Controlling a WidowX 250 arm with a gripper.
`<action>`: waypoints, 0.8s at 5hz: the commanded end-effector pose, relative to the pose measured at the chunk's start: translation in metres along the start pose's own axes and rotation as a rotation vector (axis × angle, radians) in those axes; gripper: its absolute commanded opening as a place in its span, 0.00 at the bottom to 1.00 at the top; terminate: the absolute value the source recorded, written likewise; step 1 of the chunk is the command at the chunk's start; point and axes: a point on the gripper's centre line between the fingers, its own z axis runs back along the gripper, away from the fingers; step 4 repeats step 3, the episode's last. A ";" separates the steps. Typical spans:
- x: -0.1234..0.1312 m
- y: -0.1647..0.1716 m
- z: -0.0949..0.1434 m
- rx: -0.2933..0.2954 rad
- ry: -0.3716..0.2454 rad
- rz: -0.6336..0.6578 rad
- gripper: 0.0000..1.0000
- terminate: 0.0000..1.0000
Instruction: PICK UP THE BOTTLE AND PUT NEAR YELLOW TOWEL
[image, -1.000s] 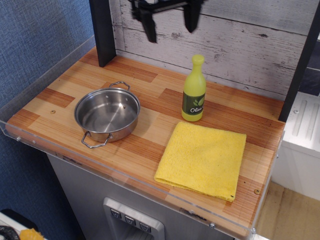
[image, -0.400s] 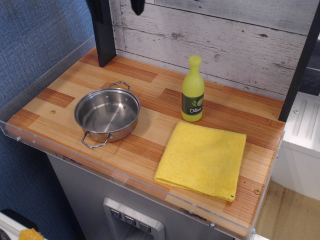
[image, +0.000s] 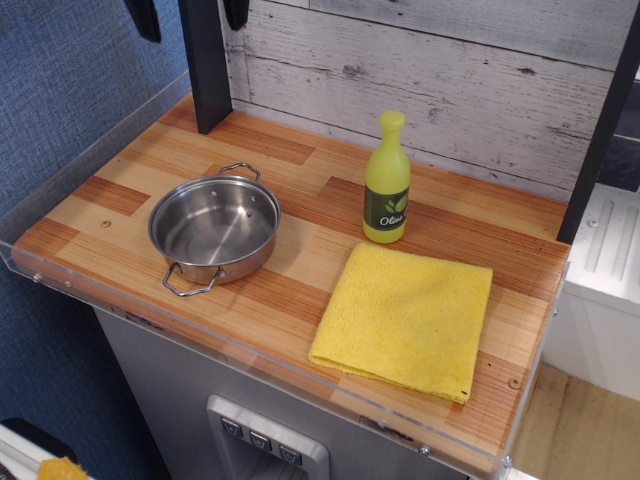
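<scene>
The yellow-green "Olive Oil" bottle (image: 387, 185) stands upright on the wooden counter, just behind the back edge of the yellow towel (image: 405, 318), which lies flat at the front right. My gripper (image: 190, 14) is high at the top left of the view, far from the bottle. Only its two dark fingertips (image: 146, 20) show, set wide apart with nothing between them. The rest of the gripper is out of frame.
A steel pot (image: 214, 228) with two handles sits on the left of the counter (image: 300, 190). A black post (image: 207, 70) stands at the back left, and another at the right edge. A clear plastic rim runs along the counter's left and front edges.
My gripper has moved up and to the left, from above the bottle to the top left corner. The bottle, towel and pot have not moved.
</scene>
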 end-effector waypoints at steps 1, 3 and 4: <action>-0.014 0.054 0.014 0.020 -0.021 -0.025 1.00 0.00; -0.021 0.076 0.009 0.049 -0.017 0.002 1.00 1.00; -0.021 0.076 0.009 0.049 -0.017 0.002 1.00 1.00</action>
